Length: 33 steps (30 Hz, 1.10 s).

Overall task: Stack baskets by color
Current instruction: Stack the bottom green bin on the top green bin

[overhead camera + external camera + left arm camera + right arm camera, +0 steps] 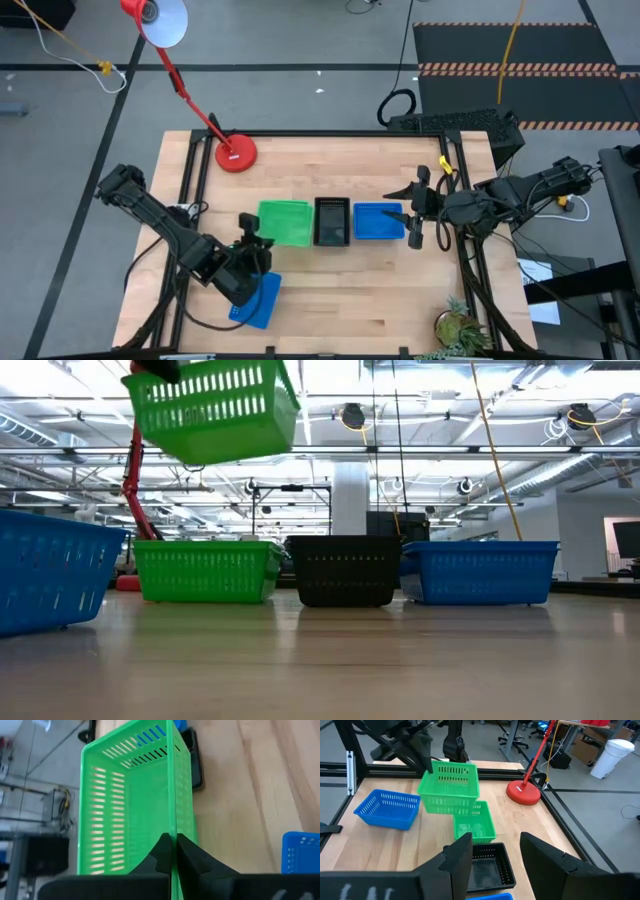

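Observation:
My left gripper (172,840) is shut on a bright green basket (450,787) and holds it in the air, tilted (215,405). It hangs above another green basket (475,822) that stands on the table. That one starts a row with a black basket (332,222) and a blue basket (378,222). A second blue basket (258,298) stands alone near the front left, partly under my left arm. My right gripper (492,860) hovers open, with nothing in it, beside the row's blue end (415,215). My left gripper pinches one side wall of the green basket at its rim (173,827), near a corner. One finger is inside the basket and one outside. The fingers lie along that wall, slanting down from the table's left. The basket is lifted clear and tilted, reaching away from the fingers.
A red lamp base (236,153) with its slanting red arm stands at the far left of the table. A small plant (460,328) sits at the near right corner. Bare wood lies in front of the row of baskets (370,290).

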Motion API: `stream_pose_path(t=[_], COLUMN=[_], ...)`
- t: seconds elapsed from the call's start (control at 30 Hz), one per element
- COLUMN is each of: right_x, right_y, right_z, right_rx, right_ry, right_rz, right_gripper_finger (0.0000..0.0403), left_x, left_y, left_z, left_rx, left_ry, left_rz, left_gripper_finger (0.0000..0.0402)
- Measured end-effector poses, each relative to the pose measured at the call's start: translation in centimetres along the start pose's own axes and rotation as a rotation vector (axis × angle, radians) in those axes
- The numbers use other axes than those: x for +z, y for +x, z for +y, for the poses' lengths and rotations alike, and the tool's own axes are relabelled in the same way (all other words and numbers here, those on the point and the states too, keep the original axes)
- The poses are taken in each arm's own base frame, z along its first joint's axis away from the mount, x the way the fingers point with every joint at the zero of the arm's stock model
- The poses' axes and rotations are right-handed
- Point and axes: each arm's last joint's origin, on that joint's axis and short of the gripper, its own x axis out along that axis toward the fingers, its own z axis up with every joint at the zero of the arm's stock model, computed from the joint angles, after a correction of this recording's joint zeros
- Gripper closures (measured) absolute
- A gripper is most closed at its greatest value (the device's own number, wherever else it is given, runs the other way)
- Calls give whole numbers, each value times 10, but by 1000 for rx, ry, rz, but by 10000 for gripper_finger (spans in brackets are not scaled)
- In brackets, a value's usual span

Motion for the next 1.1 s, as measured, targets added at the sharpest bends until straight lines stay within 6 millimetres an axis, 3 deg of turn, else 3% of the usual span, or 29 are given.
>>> stream_pose_path(t=[0.23,0.9,1.1], right_x=[0,0,0], right_y=[0,0,0], right_z=[0,0,0], right_rx=[0,0,0], right_ry=[0,0,0], right_rz=[0,0,0], right_gripper_finger=[243,243,243], left_x=[-12,-54,-61], left_y=[10,77,87], left_z=[-5,-14,-17], left_rx=[40,56,28], left_ry=[-4,9,1], left_rz=[45,165,169], left_gripper_finger=[386,385,386])
